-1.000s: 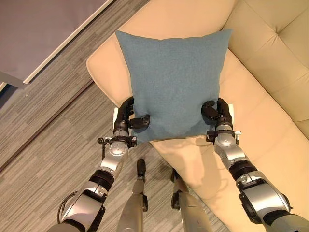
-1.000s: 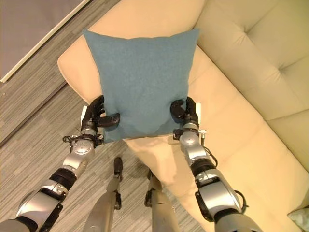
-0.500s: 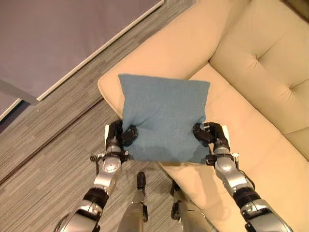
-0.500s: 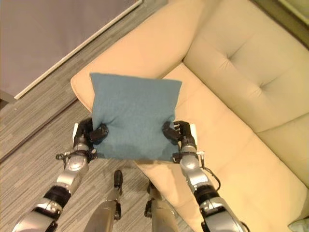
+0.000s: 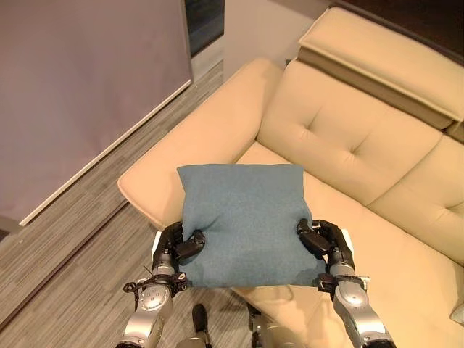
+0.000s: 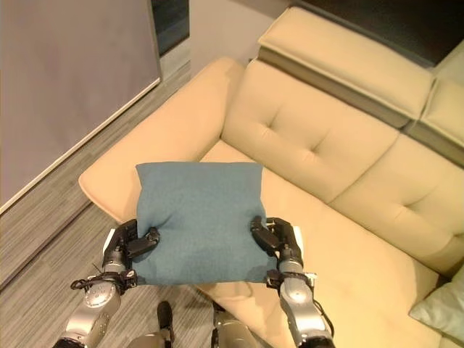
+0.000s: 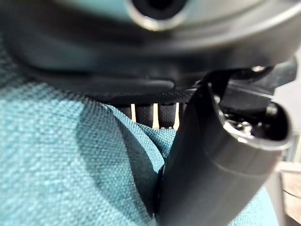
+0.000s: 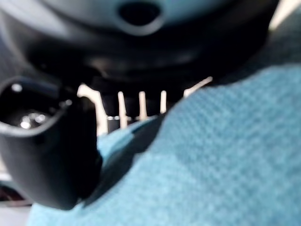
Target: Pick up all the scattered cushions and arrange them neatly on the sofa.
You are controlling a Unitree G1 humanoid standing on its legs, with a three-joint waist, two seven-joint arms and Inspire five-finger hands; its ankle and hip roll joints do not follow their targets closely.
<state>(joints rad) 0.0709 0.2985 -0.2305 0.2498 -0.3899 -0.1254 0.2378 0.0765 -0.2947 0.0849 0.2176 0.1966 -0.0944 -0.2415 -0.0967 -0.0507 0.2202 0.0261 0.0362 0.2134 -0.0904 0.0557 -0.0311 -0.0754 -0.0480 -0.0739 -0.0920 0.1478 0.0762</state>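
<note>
- The left hand (image 5: 176,245) pinches the near left edge of the blue cushion (image 5: 244,217); its thumb (image 7: 207,160) presses into the fabric and makes a deep fold there.
- The right hand (image 5: 328,243) grips the near right edge in the same way, with its fingers curled under and its thumb on top.
- The cushion is held flat between both hands, above the front edge of the beige sofa (image 5: 362,152), near the armrest (image 5: 196,156).
- It seems light and very soft, because it dents at each grip. The woven cloth looks rough, so it probably does not slip.
- Holding two opposite edges keeps it from sagging.
- A pale cushion (image 6: 441,308) lies farther right on the seat.
</note>
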